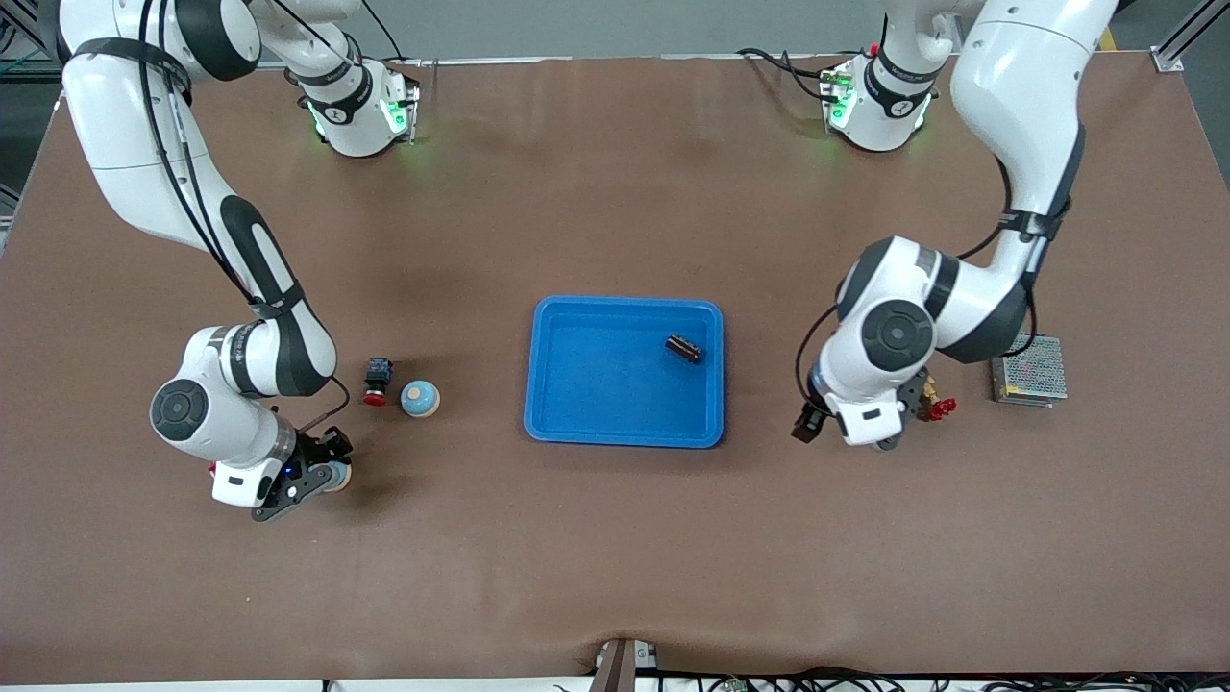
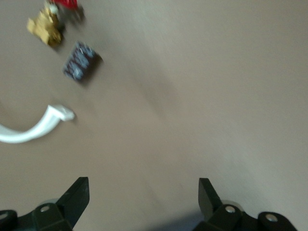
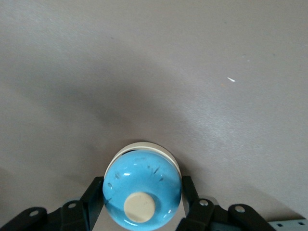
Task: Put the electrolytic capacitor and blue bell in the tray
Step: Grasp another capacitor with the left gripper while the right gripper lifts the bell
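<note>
Right gripper, down at the table's right-arm end, pinches a blue bell; capacitor lies in the tray mid-table; left gripper hangs wide open, empty; the rounded bell may slip from the fingers in transit.

No legible text or labels.

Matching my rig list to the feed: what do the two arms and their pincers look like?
Both arms have glossy white shells, black joint bands and black cables clipped alongside; the bases glow green. The right pincer and left pincer have black fingers on white wrist blocks.
</note>
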Robot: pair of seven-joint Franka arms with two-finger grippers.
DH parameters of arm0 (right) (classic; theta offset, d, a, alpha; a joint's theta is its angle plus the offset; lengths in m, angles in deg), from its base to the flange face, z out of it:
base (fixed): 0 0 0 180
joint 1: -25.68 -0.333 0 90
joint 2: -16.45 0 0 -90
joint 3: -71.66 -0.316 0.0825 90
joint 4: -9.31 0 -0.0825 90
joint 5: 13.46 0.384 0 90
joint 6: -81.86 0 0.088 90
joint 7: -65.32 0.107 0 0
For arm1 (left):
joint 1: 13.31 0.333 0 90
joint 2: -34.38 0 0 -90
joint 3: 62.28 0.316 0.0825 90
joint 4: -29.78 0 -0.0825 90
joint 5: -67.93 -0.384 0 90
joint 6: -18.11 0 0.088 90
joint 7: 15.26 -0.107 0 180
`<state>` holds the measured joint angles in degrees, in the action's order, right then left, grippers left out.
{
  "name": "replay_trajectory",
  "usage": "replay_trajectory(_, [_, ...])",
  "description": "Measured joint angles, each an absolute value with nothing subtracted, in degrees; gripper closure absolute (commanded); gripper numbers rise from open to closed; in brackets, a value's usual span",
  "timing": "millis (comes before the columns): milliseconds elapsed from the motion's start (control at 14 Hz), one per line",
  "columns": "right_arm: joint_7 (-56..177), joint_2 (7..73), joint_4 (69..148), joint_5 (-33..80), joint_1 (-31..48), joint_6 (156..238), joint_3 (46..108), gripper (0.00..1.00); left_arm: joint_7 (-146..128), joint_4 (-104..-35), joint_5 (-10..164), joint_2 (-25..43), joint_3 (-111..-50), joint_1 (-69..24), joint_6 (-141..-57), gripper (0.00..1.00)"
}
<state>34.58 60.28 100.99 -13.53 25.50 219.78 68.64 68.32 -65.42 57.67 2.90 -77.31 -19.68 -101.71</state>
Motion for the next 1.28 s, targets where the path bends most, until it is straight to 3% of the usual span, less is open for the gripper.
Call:
replay_trajectory(356, [43.07, 58.45, 95.38, -13.51, 23.65, 206.92, 67.69, 0.42, 58.69, -68.14, 57.63, 2.91, -77.23, -12.59, -101.63, 0.00])
replay_trajectory(855, [60.88, 56.03, 94.98, -10.73, 18.11, 202.28, 67.30, 0.42, 53.64, -75.47, 57.55, 2.74, -77.21, -7.46, -108.96, 0.01])
replay_trajectory(1283, [82.73, 53.84, 94.98, -10.22, 9.19, 200.69, 67.06, 0.42, 52.82, -77.53, 53.61, 1.40, -77.22, -6.82, -111.02, 0.23])
